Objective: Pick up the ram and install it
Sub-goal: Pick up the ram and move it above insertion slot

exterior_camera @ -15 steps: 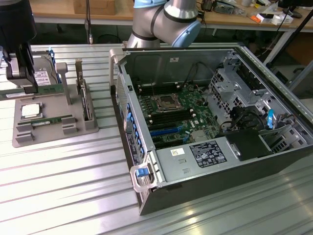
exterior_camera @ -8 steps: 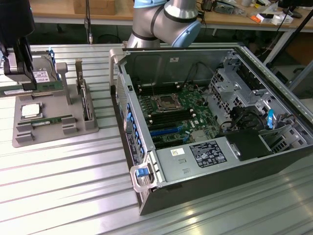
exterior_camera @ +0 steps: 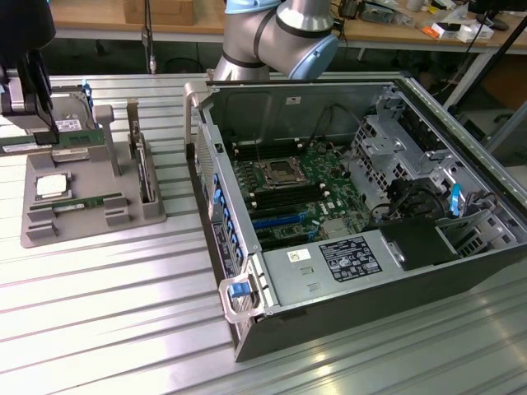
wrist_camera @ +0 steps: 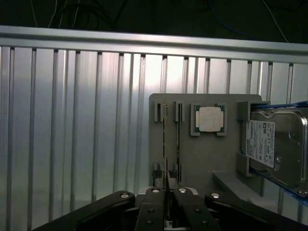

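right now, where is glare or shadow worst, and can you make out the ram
Exterior view: bright glare bands run across the ribbed table, while the ram on the grey tray is evenly lit and easy to make out. Wrist view: the table reflects strongly behind the tray, the background beyond it is almost black, and the gripper sits in deep shadow.
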Tool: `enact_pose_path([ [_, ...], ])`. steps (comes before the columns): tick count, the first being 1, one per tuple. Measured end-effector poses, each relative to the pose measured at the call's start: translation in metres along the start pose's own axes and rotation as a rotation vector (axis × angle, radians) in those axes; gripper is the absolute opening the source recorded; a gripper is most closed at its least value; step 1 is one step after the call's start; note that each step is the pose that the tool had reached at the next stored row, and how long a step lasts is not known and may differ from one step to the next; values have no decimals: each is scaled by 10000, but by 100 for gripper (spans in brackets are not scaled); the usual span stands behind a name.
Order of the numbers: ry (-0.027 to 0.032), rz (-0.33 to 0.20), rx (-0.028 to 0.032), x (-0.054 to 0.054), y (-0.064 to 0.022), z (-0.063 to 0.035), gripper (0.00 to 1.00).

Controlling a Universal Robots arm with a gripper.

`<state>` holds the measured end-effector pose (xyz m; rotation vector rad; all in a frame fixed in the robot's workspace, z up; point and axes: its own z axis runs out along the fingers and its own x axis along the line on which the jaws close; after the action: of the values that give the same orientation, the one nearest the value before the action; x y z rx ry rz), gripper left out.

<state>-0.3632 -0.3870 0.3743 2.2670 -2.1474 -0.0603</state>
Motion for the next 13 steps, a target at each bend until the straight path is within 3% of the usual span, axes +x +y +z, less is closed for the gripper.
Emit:
enact_pose_path([
  [13, 0, 0, 0, -3, 8, -201, 13],
])
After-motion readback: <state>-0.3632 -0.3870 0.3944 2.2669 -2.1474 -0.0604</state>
